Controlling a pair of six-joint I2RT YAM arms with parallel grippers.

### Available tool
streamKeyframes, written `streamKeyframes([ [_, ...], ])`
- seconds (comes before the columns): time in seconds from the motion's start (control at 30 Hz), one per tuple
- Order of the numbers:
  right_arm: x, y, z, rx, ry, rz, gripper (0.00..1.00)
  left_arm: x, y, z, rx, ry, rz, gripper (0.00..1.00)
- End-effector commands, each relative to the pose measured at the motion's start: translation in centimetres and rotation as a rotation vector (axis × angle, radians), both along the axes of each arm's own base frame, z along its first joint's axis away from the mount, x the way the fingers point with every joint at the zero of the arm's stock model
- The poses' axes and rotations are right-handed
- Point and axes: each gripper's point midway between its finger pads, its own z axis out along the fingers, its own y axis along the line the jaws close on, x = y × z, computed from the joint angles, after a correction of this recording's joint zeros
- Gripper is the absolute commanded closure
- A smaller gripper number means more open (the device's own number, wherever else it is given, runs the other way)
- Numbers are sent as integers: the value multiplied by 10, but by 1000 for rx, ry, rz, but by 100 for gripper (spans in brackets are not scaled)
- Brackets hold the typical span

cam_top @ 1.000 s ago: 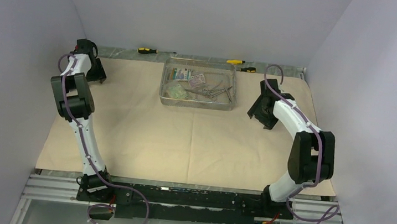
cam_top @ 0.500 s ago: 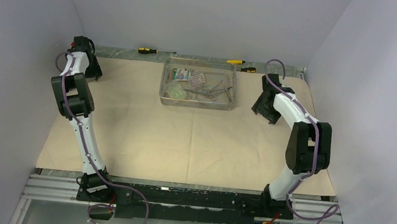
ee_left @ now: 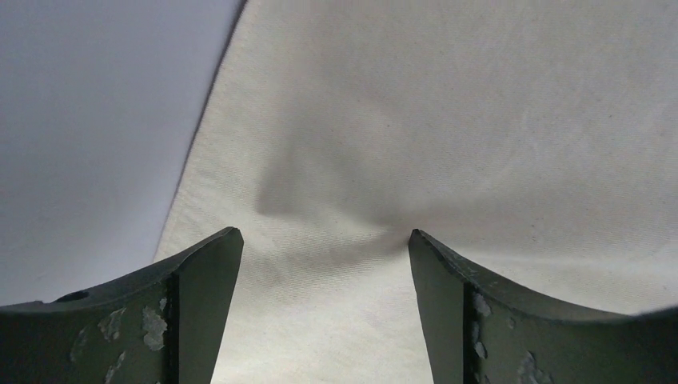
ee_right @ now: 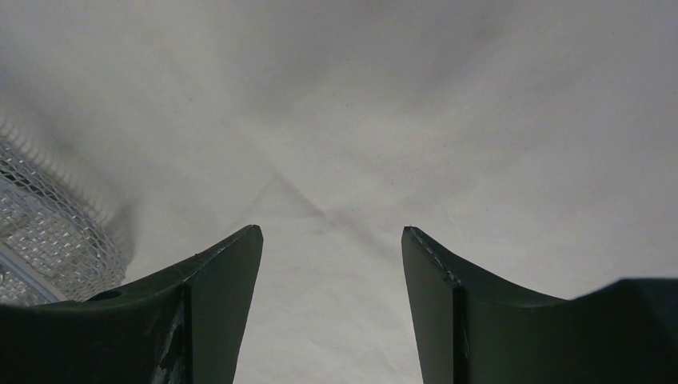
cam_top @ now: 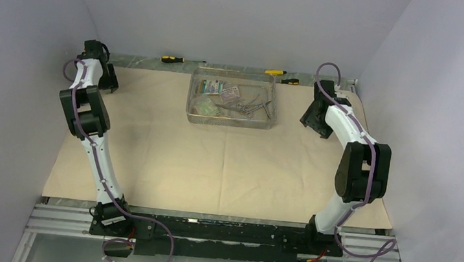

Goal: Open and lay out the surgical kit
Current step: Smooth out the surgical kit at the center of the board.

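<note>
The beige wrap cloth (cam_top: pixel 213 161) lies spread flat over the table. The silver wire-mesh tray (cam_top: pixel 231 119) stands on it at the back centre, holding steel clamps and tweezers (cam_top: pixel 248 105) and printed packets (cam_top: pixel 219 89). My left gripper (cam_top: pixel 109 83) is open over the cloth's far left corner; the cloth (ee_left: pixel 448 120) has a small pucker between its fingers (ee_left: pixel 200 272). My right gripper (cam_top: pixel 315 121) is open just above the cloth (ee_right: pixel 448 104), right of the tray, whose mesh (ee_right: pixel 40 232) shows at that view's left edge.
Yellow-and-black screwdrivers lie on the bare table strip behind the cloth, one at the back centre-left (cam_top: pixel 175 59) and two at the back right (cam_top: pixel 282 76). Grey walls close in the left, back and right sides. The arm bases sit at the near edge.
Both grippers have moved a little toward the back: the left still over the far left corner of the cloth, the right up along the tray's right side. Cloth and tray have not moved.
</note>
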Motion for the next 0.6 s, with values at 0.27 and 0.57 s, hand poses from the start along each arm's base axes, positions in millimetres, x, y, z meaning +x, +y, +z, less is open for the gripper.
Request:
streamKeyframes([
  [0.27,14,2,7,34,-46,-12,33,46,4,31,-8,-204,6,46],
  [0.57,17,2,2,65,-35,-54,34,51,5,-21,-41,-161,32,46],
])
